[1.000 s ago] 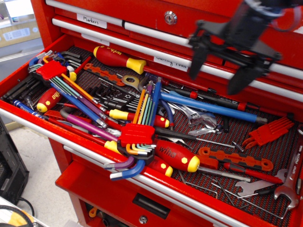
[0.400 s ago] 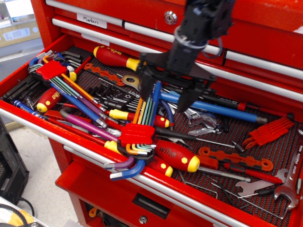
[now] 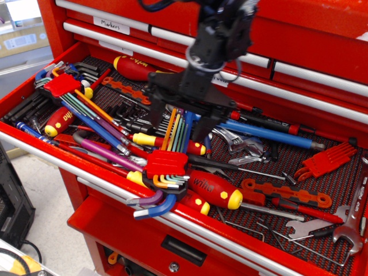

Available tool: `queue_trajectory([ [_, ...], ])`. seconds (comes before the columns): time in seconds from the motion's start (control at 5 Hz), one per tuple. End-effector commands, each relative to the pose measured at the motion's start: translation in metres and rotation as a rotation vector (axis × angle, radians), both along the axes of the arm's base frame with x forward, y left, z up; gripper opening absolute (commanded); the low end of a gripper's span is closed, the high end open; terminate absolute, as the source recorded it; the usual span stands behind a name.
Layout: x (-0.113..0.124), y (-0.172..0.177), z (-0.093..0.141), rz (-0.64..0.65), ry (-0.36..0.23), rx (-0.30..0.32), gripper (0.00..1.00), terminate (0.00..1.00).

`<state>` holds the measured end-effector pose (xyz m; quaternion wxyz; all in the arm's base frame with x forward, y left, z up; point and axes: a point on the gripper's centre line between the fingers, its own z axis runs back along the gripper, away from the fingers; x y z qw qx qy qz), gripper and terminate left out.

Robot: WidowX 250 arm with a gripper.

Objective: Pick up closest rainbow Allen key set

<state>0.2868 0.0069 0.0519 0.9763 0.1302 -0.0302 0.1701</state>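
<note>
Skip the splayed rainbow set (image 3: 64, 87) at far left; the one to grab is the rainbow Allen key set (image 3: 167, 163) at the drawer's front middle, red holder near the front edge. The gripper (image 3: 179, 122) hangs above its long shafts, fingers spread wide. I'd come straight down straddling the tight bundle just behind the holder, clear of the yellow-handled screwdriver (image 3: 167, 143) crossing there.

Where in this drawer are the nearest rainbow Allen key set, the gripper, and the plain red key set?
rainbow Allen key set (image 3: 166, 163), only view, red holder.
gripper (image 3: 179, 127), only view, midway between its fingertips.
plain red key set (image 3: 326, 161), only view, middle keys.
</note>
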Motion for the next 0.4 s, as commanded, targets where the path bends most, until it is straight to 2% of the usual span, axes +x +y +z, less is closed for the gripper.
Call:
queue_trajectory([
  [0.0, -0.001, 0.013, -0.018, -0.032, -0.028, -0.033, 1.0, 0.0],
  [0.2, 0.001, 0.02, -0.031, -0.077, -0.025, -0.044, 1.0, 0.0],
])
